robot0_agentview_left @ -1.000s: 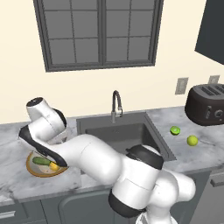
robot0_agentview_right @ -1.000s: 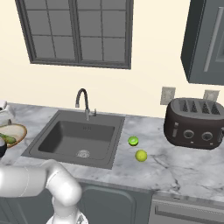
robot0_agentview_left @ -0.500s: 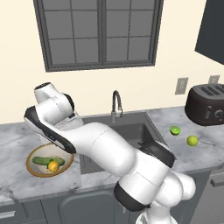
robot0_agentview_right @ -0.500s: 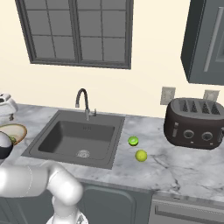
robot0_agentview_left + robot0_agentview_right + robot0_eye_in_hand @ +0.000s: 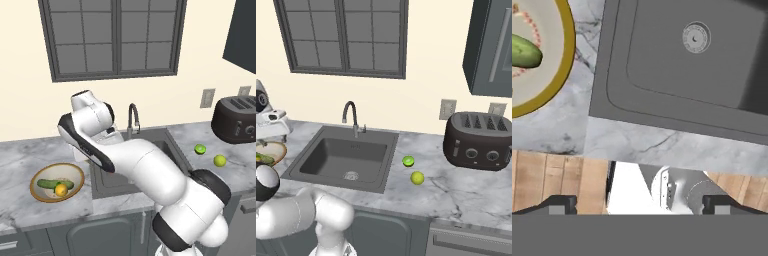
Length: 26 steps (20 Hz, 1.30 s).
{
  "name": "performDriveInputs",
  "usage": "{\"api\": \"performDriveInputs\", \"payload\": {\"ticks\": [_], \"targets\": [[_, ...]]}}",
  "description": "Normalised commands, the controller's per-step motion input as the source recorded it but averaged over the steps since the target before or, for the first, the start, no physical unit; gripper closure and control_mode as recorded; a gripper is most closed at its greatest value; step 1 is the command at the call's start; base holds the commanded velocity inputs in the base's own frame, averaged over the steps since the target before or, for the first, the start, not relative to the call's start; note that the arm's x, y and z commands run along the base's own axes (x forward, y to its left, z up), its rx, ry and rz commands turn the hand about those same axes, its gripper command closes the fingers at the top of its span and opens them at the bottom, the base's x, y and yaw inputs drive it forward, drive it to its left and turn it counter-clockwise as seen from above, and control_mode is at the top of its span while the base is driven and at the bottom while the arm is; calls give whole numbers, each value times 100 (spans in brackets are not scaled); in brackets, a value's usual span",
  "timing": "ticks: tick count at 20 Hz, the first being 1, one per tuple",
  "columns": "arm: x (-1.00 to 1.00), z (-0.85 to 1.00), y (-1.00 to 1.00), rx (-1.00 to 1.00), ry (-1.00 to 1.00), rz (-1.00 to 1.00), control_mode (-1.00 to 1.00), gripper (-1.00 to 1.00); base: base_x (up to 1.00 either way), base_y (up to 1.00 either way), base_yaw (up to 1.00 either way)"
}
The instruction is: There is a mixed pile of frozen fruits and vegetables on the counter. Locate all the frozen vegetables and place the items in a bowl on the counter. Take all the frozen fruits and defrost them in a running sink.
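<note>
Claw [image 5: 639, 204] spread wide, empty | cucumber [image 5: 523, 50] in bowl [image 5: 566, 55] up-left | sink [image 5: 687, 75] ahead

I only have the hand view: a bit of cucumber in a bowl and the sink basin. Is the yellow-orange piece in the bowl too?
Observer: Yes. In the left base view the yellow-orange item lies in the bowl beside the cucumber.
Operator: Where are the two limes?
Observer: Both sit on the counter right of the sink, the darker green lime nearer the basin, the yellow-green lime just in front of it.
Operator: Is the tap running?
Observer: No water shows at the faucet.
</note>
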Motion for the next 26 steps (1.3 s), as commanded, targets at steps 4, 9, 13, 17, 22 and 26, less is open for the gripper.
{"api": "performDriveInputs", "payload": {"ticks": [4, 9, 13, 17, 22, 26], "targets": [[-46, 0, -84, 1, 0, -11, -100, -100, 0, 0, 0], [-38, 0, -75, 0, 4, -14, -100, -100, 0, 0, 0], [-14, -2, -80, -2, 9, -16, -100, -100, 0, 0, 0], [0, -9, -89, -2, 13, -18, -100, -100, 0, 0, 0], [4, -20, -86, 0, 8, -21, -100, -100, 0, 0, 0], [9, -24, -83, 0, 10, -22, -100, -100, 0, 0, 0]]}}
